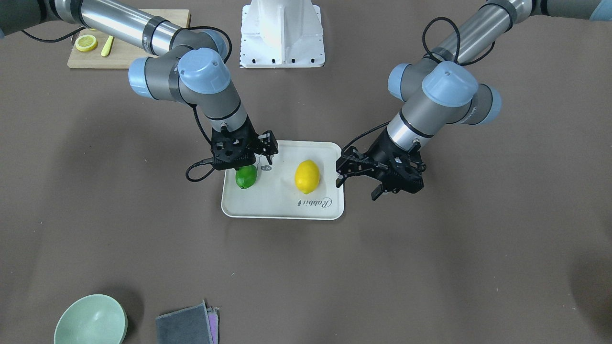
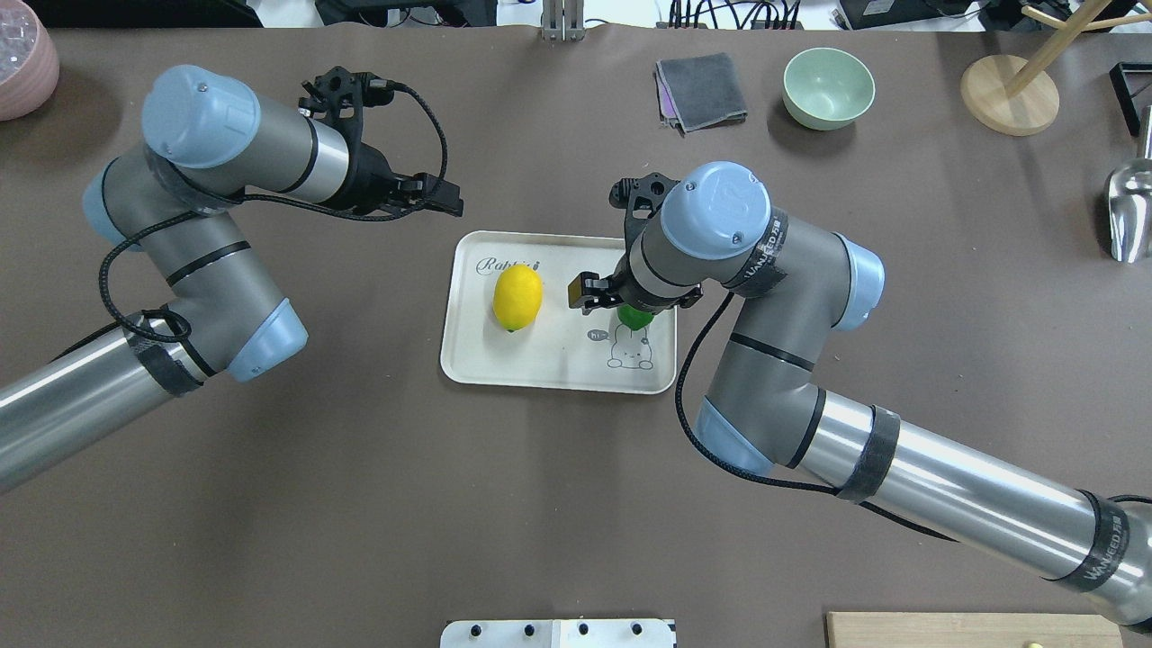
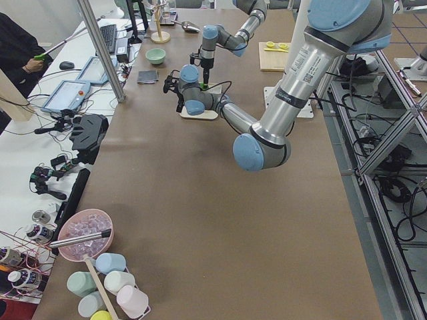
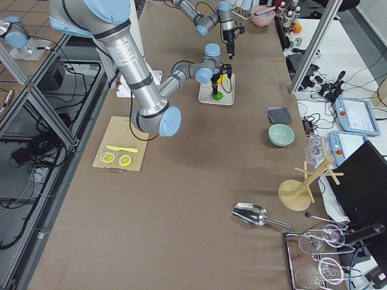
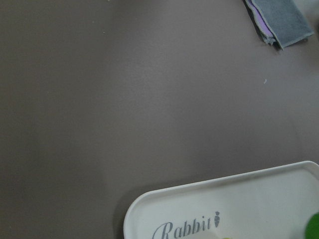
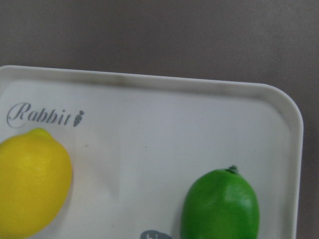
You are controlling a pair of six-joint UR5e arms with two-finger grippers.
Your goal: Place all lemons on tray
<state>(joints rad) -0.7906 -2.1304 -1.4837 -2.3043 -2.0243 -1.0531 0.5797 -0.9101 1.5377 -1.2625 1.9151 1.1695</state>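
The cream tray [image 1: 277, 200] marked "Rabbit" lies mid-table. The yellow lemon [image 1: 307, 177] lies on it, apart from both grippers, and also shows in the overhead view [image 2: 517, 297]. The green lemon [image 1: 247, 177] rests on the tray by the rabbit drawing and also shows in the right wrist view [image 6: 219, 204]. My right gripper [image 1: 246, 167] points straight down on it. Its fingers are opening above the lemon. My left gripper [image 1: 357, 187] is open and empty, hovering just off the tray's edge nearest the yellow lemon.
A bamboo cutting board [image 1: 129, 52] with a lemon slice [image 1: 86, 43] lies near the robot's base. A green bowl [image 2: 828, 87] and a grey cloth [image 2: 700, 90] sit at the far edge. A wooden stand [image 2: 1008, 94] and a metal scoop [image 2: 1129, 211] are far right.
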